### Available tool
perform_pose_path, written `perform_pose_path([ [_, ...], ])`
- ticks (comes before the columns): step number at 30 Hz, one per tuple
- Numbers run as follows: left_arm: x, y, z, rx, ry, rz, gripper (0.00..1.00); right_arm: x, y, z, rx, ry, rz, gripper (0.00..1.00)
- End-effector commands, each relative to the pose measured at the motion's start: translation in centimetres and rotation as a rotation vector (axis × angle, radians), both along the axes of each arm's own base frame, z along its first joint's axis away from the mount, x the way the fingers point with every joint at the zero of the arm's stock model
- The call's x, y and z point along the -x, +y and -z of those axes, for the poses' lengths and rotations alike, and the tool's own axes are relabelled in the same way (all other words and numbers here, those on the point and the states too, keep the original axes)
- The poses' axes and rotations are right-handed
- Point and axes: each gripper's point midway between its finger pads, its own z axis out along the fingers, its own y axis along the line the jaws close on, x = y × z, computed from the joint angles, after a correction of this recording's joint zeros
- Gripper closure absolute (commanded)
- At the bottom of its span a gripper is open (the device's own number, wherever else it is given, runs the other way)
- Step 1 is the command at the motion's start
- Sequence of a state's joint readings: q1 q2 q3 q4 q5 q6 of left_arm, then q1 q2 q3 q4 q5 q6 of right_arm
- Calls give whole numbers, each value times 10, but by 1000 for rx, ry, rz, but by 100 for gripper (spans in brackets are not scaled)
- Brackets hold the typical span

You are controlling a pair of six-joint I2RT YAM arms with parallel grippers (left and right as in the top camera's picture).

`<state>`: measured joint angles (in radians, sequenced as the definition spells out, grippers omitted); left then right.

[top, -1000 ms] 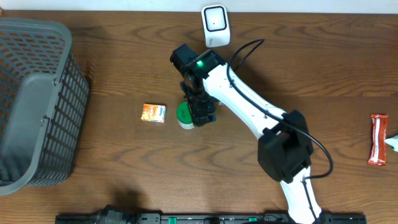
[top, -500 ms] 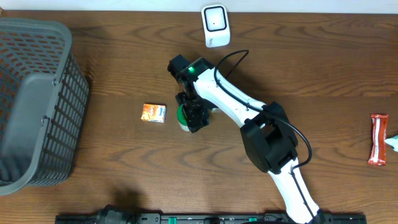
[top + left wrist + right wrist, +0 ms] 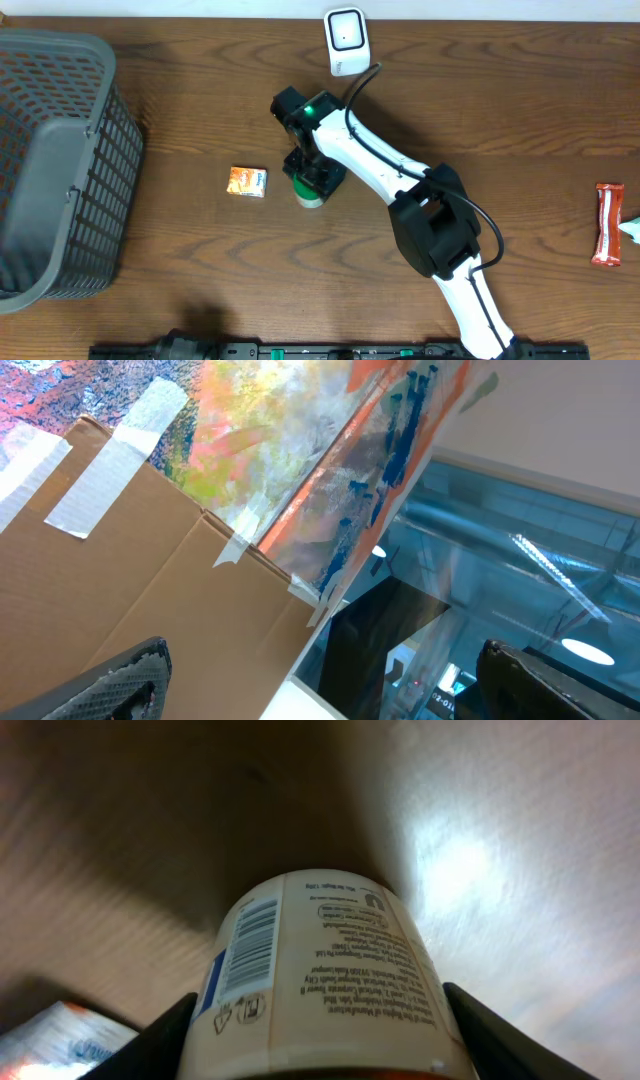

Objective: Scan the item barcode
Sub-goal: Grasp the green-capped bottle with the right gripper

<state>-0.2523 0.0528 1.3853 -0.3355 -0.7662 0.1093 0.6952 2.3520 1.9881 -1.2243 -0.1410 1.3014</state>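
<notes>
A white jar with a green lid (image 3: 308, 190), the thing to be scanned, sits mid-table under the right arm's wrist, which hides most of it from overhead. Only a sliver of green and a white edge show. The right fingers (image 3: 160, 1042) flank the jar on both sides and lie against its outline at the lower edge of the wrist view, but I cannot tell whether they press on it or merely bracket it.

Just to the jar's left lies a small orange box (image 3: 248, 181), clear of it. The white barcode scanner (image 3: 346, 41) stands at the table's (image 3: 500, 110) far edge, well apart from the jar, with the arm's black cable looping close beside it. A grey wire basket (image 3: 60, 170) fills the left end. At the right end lie a red snack bar (image 3: 607, 223) and a pale object cut off by the frame.

Up close, the jar's label shows a barcode (image 3: 247, 945), a small triangle symbol and lines of fine print too blurred to read.

The left fingers (image 3: 120, 680) stand wide apart on nothing, facing a taped cardboard box (image 3: 130, 590) and a paint-smeared sheet.
</notes>
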Motion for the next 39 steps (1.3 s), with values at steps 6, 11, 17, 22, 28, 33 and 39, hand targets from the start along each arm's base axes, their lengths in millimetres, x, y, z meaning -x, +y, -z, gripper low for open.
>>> perform_pose_path([
  [6,4,2,1,-3,1,-13,2,-25,-58,-10,69,-77,-1075,40],
  [11,4,2,1,-3,1,-13,2,-10,-79,-13,82,34,-1373,1],
  [17,4,2,1,-3,1,-14,2,2,-94,-26,167,135,-1465,1],
  [22,4,2,1,-3,1,-14,2,-9,-88,-60,288,51,-1334,1],
  [28,4,2,1,-3,1,-14,2,-2,-61,-111,160,-67,-1085,1],
  [33,4,2,1,-3,1,-14,2,-6,-53,-125,59,-91,-556,1],
  [39,4,2,1,-3,1,-14,2,-17,-78,-117,77,14,199,1],
])
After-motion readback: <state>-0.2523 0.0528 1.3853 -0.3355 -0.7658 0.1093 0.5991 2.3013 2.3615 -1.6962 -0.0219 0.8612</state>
